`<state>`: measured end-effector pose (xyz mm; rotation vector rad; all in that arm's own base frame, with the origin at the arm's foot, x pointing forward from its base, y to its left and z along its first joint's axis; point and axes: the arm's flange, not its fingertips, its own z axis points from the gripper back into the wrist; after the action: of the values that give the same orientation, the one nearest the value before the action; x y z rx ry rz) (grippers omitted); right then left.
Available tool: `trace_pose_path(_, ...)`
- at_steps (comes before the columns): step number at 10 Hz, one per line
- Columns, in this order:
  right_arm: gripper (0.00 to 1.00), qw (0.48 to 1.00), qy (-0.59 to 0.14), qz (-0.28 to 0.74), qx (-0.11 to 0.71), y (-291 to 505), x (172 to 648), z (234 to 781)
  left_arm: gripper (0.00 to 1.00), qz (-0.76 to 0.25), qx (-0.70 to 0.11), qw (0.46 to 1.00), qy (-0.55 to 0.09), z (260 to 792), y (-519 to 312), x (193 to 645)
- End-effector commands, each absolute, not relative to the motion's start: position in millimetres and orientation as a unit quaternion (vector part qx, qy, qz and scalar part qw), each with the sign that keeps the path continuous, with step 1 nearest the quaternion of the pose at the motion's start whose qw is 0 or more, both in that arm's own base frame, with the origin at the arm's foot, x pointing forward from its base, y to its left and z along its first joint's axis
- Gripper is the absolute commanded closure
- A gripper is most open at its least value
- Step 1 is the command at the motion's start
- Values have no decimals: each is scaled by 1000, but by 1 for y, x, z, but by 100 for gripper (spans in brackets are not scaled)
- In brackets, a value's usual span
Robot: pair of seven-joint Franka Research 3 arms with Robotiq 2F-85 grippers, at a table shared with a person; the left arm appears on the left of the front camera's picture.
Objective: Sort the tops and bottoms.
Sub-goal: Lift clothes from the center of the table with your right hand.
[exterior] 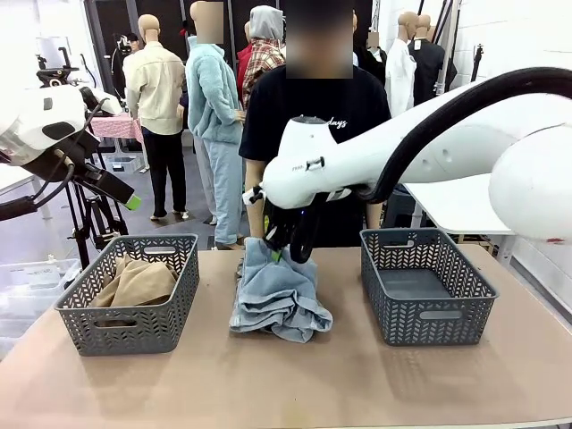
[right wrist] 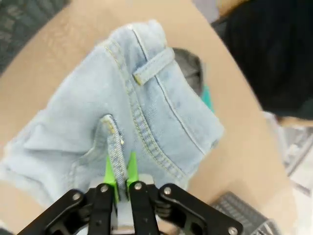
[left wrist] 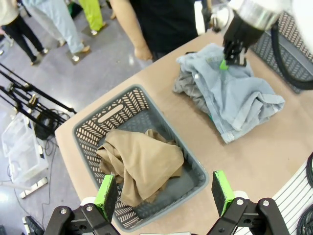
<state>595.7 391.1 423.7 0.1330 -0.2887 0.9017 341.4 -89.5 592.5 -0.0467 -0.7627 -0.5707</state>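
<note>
Pinching a seam of the light blue washed denim bottoms (right wrist: 146, 117), the right gripper (right wrist: 120, 164) is clenched on the garment, heaped at the middle of the tan counter (exterior: 286, 384) over a grey cloth top (left wrist: 188, 90). The left gripper (left wrist: 164, 188) hangs spread wide above a dark grey perforated plastic basket (left wrist: 93, 127) holding the khaki-tan cloth top (left wrist: 142, 161). Beyond, a person (exterior: 313, 116) in black stands at the far edge.
</note>
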Motion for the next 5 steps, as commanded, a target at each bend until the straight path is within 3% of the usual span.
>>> trace_pose_path(1,100,896,-211,387,56,355,571,476,0,-276,-25,888,-367,592,-89,341)
trace_pose_path(5,100,871,-346,348,33,322,542,588,0,-276,-25,888,-367,592,-89,341)
